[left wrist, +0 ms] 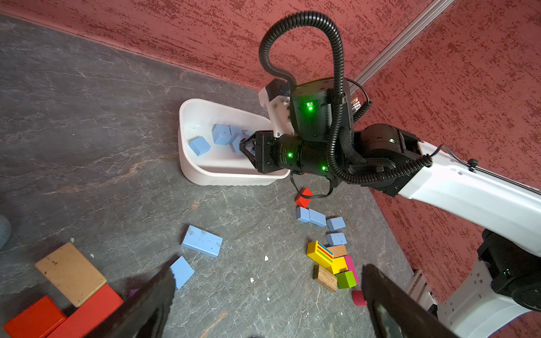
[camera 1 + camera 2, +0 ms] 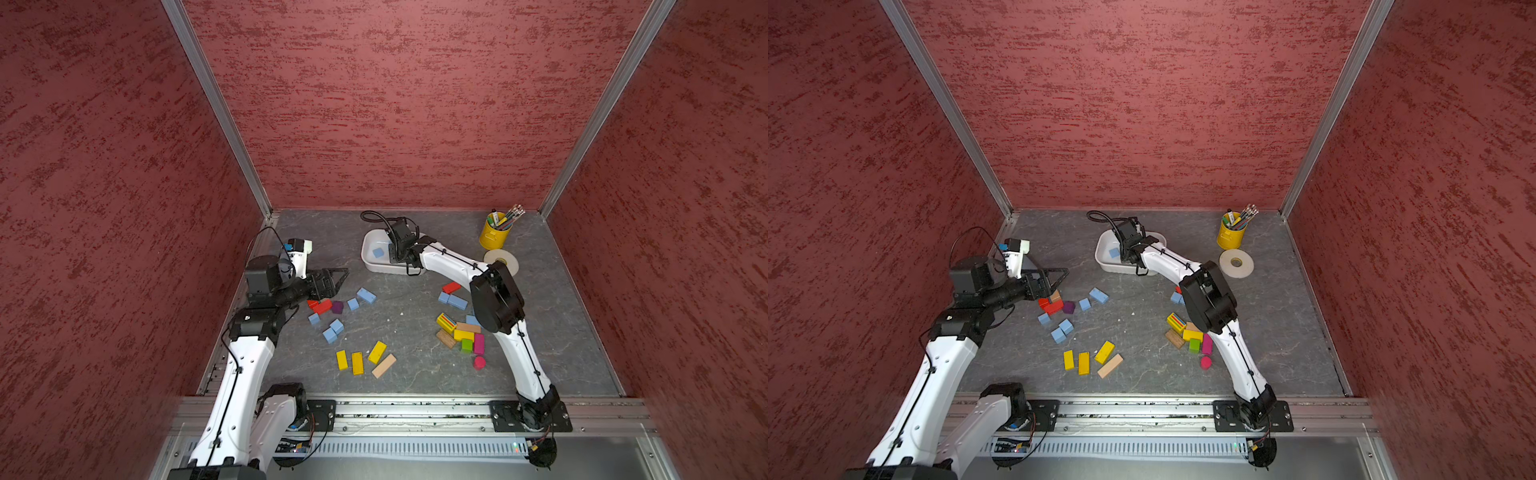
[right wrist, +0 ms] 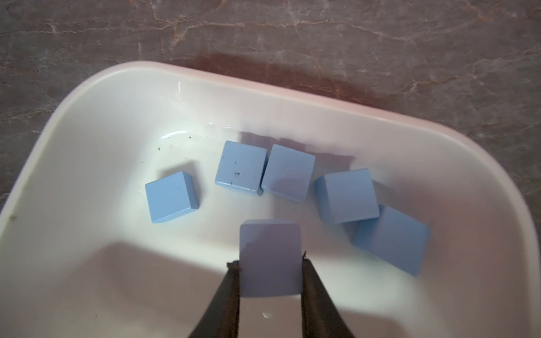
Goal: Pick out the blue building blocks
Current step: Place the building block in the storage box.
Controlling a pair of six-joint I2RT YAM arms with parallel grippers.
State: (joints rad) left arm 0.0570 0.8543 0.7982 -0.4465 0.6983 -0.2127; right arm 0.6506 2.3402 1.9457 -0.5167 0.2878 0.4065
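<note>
left gripper [image 1: 269,270]: jaws spread wide, nothing held | matte sky-blue building blocks [image 2: 366,296]: several scattered on the grey table [image 2: 407,345], five laid in the white plastic tub [image 3: 263,85] | right gripper [image 3: 269,260]: clamped on one blue cube [image 3: 269,243] above the tub | risk: cube pinched by fingertips only, could be tipped onto neighbours and bounced out

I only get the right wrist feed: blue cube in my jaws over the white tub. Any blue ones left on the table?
Observer: Yes, a blue brick and several blue cubes lie near the left arm.
Operator: Closer to my arm?
Observer: More blue blocks sit beside a red block, by the right arm's elbow.
Operator: Left gripper busy?
Observer: No, the left gripper is open and empty.
</note>
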